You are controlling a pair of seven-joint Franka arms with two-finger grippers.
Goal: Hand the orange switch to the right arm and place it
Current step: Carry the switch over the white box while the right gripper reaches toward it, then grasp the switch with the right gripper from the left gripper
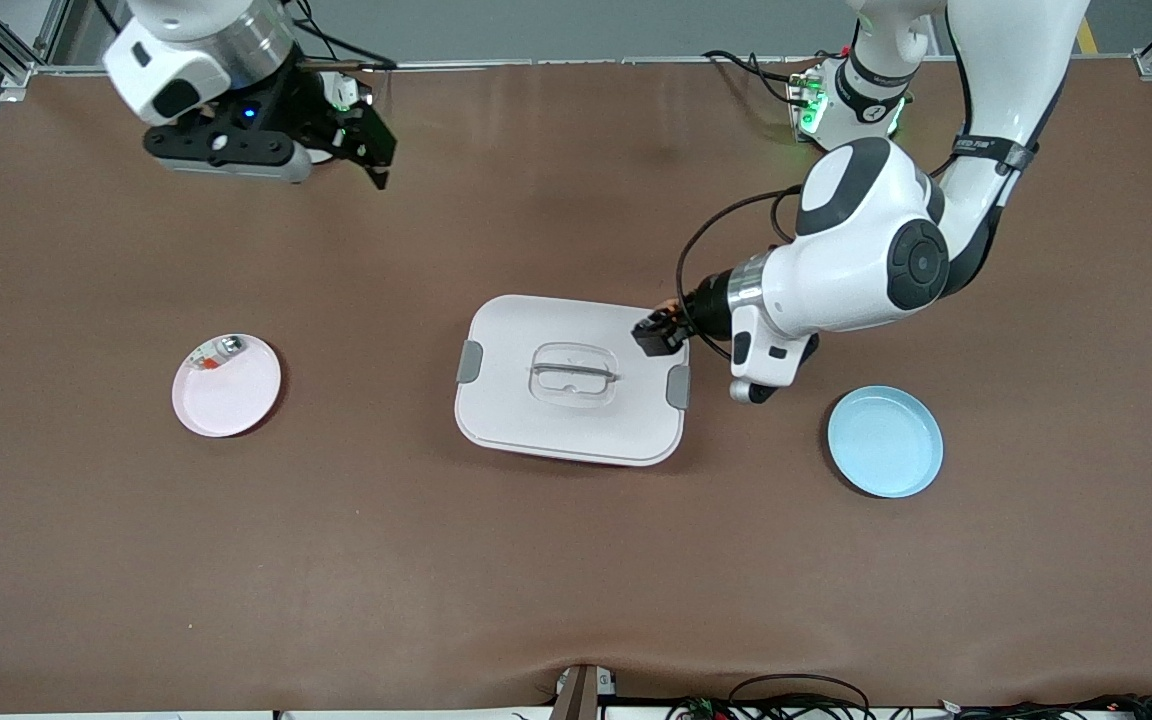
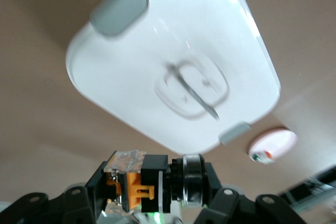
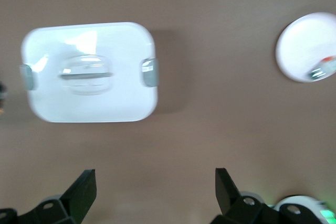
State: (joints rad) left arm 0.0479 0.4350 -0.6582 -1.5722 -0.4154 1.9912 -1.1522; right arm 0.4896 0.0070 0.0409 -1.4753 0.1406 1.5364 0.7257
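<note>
The orange switch (image 2: 149, 184) sat clamped crosswise between the fingers of the left gripper (image 1: 658, 333), held in the air over the corner of the white lidded box (image 1: 546, 420) that lies toward the left arm's end of the table. In the left wrist view its black body, orange band and a shiny foil-like end showed between the pads. It looked small, rigid and light, so weight should be no trouble; the smooth round barrel seemed the slippery part, and the squarer black-and-orange body the safer place for the second grip, on whatever end sticks out clear of the left fingers.

The right gripper (image 1: 356, 140) hung over the table near its own base, fingers wide apart and empty; the right arm (image 1: 201, 45) was moving. A pink plate (image 1: 236, 400) toward the right arm's end carried a small silver-and-red part (image 1: 216, 352). A blue plate (image 1: 886, 442) lay bare near the left arm. A black strap on the left arm bore white lettering too small to read; no other writing showed.
</note>
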